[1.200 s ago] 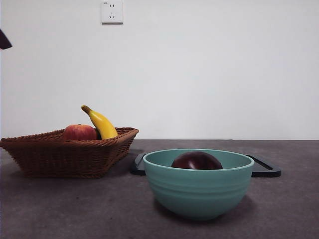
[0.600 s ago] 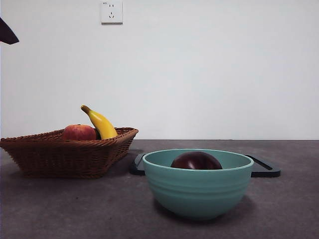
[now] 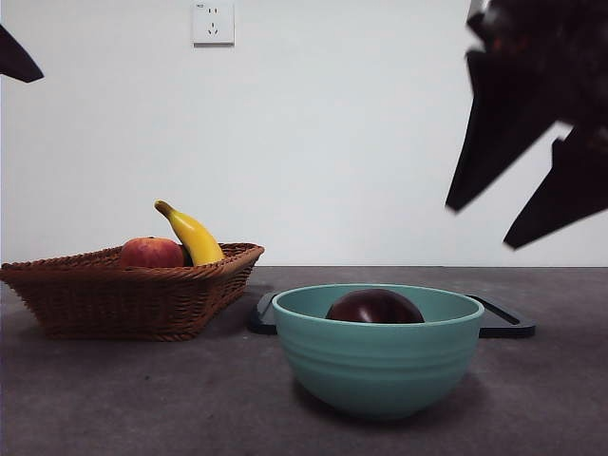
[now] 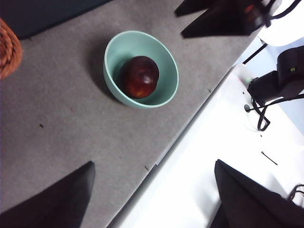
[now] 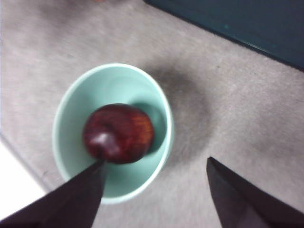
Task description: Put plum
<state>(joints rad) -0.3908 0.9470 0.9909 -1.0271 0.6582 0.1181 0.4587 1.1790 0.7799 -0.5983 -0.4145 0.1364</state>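
High over the table's right side, right gripper (image 3: 513, 214) hangs with jaws spread wide, nothing between them. Its wrist view looks straight down on the bowl (image 5: 71, 123); the plum (image 5: 118, 133) sits inside, nearer one jaw tip than the other, so it lies below and off-centre of the gap. Plum is round, no long axis to line up with. Front view shows the plum's top just above the bowl's rim, with clear air between it and the gripper.

Left gripper (image 4: 152, 190) also open and empty, set well back over the table edge, farther from the bowl. Right arm is the nearer one.

Basket (image 3: 123, 294) with apple (image 3: 150, 253) and banana (image 3: 193, 235) stands left of the bowl, dark tray (image 3: 503, 323) behind.

Likely next: centre over plum, then descend.
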